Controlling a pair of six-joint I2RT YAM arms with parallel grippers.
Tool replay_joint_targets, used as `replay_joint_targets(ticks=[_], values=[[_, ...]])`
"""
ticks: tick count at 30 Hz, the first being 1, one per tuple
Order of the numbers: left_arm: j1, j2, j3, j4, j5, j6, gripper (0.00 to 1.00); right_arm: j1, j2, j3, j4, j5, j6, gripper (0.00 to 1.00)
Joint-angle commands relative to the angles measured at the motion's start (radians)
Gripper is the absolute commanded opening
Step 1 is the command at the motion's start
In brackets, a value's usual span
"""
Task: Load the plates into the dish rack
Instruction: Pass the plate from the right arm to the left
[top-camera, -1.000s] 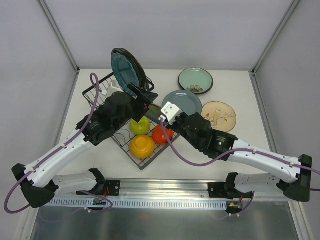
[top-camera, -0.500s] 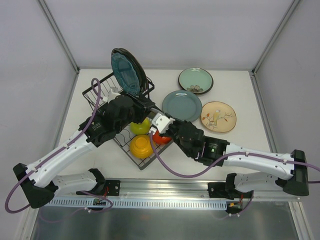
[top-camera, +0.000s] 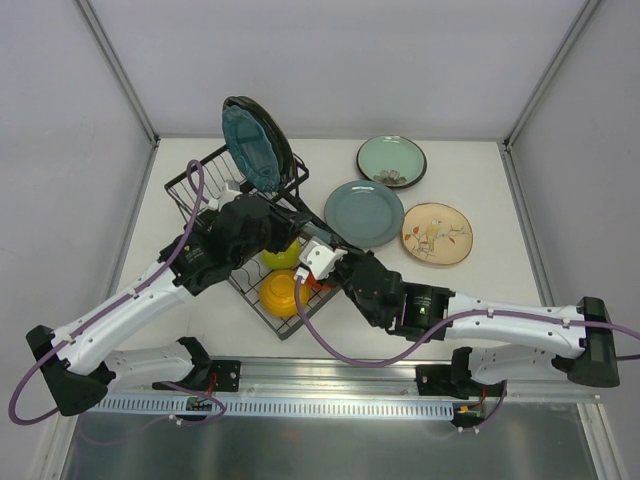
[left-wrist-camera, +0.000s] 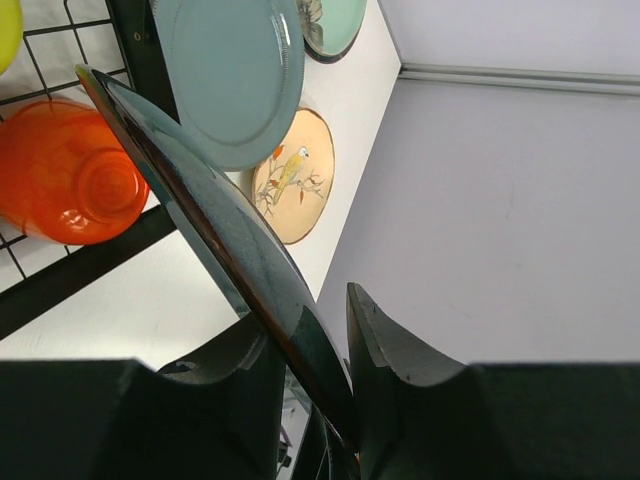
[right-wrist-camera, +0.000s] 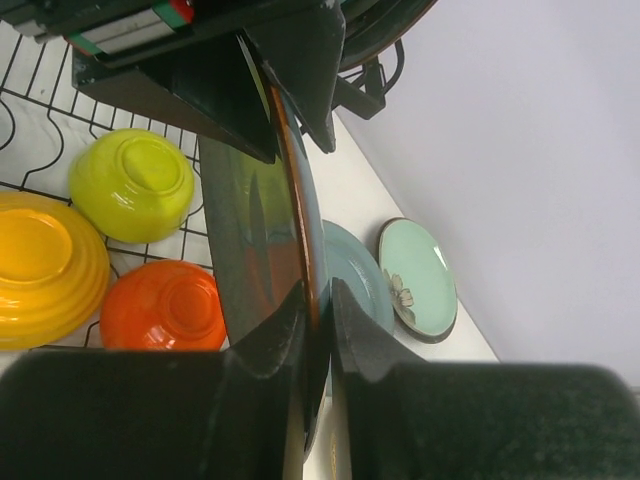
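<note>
Over the black wire dish rack (top-camera: 210, 185), both claws pinch one glossy dark plate (right-wrist-camera: 262, 240) edge-on.

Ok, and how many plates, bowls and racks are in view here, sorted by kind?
Plates: 6, namely mint green plate, grey-blue plate and tan bird plate on the table, dark plate in the right gripper, and teal plate with apparently a darker plate behind it in the rack
Bowls: 3, namely yellow-green bowl, yellow-orange bowl, red-orange bowl
Dish rack: 1
Total: 10
</note>
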Motion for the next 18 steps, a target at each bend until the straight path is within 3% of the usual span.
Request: replay_joint_targets(ticks=[1,11,13,14,18], values=[[-0.002,-0.028,0.015,0.030,-0.035,0.062,0.00,0.020,-0.058,0.022,0.024,0.061,0.085,0.02],[-0.002,-0.026,0.030,0.032,-0.045,0.105,0.00,0.037,-0.059,0.047,-0.206,0.032,0.276,0.10],[-0.002,-0.012,0.045,0.032,-0.046,0.112,0.00,0.037,-0.056,0.054,-0.240,0.030,0.319,0.07],[-0.002,-0.008,0.053,0.032,-0.043,0.124,0.00,0.037,-0.059,0.060,-0.246,0.046,0.338,0.01],[-0.002,0.014,0.084,0.033,-0.041,0.167,0.02,0.037,-0.065,0.088,-0.277,0.105,0.367,0.01]])
